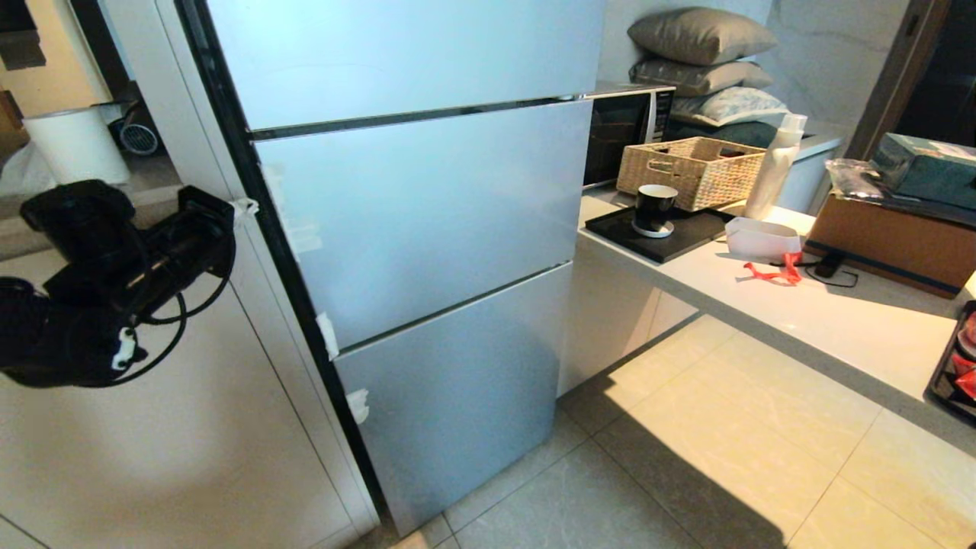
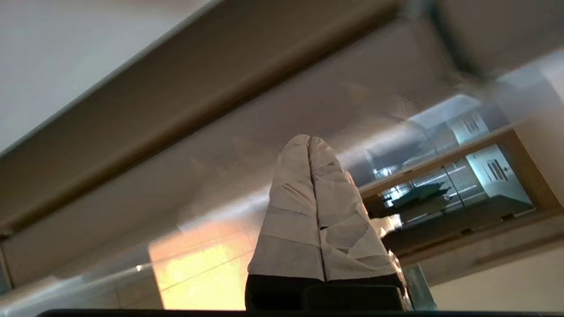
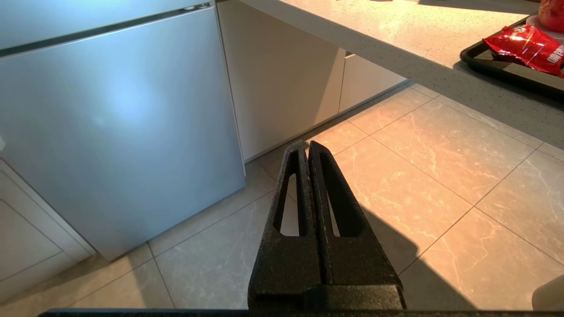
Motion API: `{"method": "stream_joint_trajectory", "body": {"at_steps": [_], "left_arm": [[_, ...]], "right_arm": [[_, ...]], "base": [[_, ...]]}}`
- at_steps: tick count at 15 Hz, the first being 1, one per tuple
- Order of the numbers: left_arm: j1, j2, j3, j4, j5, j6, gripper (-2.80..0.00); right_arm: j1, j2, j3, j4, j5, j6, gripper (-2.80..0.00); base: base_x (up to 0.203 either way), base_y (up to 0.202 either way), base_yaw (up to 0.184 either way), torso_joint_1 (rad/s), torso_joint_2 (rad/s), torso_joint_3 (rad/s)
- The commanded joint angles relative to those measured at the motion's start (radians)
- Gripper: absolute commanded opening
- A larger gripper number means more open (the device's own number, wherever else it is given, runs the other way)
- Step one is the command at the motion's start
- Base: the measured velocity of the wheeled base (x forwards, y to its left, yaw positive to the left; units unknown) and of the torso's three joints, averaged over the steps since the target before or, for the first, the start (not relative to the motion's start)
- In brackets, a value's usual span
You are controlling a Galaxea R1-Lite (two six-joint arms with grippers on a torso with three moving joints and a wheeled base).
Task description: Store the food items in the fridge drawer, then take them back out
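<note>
The fridge (image 1: 427, 221) stands closed, its three silver-grey door panels flush, so the fridge drawer is hidden. My left gripper (image 1: 238, 207) is raised at the fridge's left edge, level with the middle panel. In the left wrist view its taped fingers (image 2: 309, 138) are pressed together and hold nothing, close to a reflective surface. My right gripper (image 3: 307, 144) is shut and empty, held up above counter height. A reddish round food piece (image 3: 553, 12) shows partly on the black tray (image 3: 498, 66) on the counter.
A red snack packet (image 3: 524, 46) lies on that tray. The white counter (image 1: 801, 320) runs right of the fridge with a wicker basket (image 1: 690, 171), black cup (image 1: 654, 210), white bottle (image 1: 774, 168), cardboard box (image 1: 892, 244) and microwave (image 1: 625, 130). White cabinet panels stand left of the fridge.
</note>
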Motion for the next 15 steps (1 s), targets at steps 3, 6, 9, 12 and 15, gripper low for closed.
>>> {"method": "stream_joint_trajectory", "body": {"at_steps": [3, 6, 9, 12, 15], "left_arm": [[0.001, 0.147, -0.151, 0.0, -0.003, -0.01, -2.8], [0.001, 0.174, -0.179, -0.001, 0.004, -0.014, -2.8], [-0.002, 0.21, -0.211, -0.003, 0.004, -0.022, -2.8], [-0.012, 0.212, -0.22, -0.004, -0.007, -0.04, -2.8], [-0.027, 0.2, -0.22, -0.003, -0.008, -0.039, -2.8]], "right_arm": [[0.0, 0.001, 0.0, 0.0, -0.001, 0.001, -2.8], [0.0, 0.001, 0.0, 0.0, 0.001, 0.001, -2.8], [0.0, 0.001, 0.0, 0.0, 0.001, 0.001, -2.8], [0.0, 0.001, 0.0, 0.0, -0.001, 0.001, -2.8], [0.0, 0.001, 0.0, 0.0, -0.001, 0.001, -2.8]], "base": [[0.0, 0.0, 0.0, 0.0, 0.0, 0.0], [0.0, 0.0, 0.0, 0.0, 0.0, 0.0], [0.0, 0.0, 0.0, 0.0, 0.0, 0.0], [0.0, 0.0, 0.0, 0.0, 0.0, 0.0], [0.0, 0.0, 0.0, 0.0, 0.0, 0.0]]}}
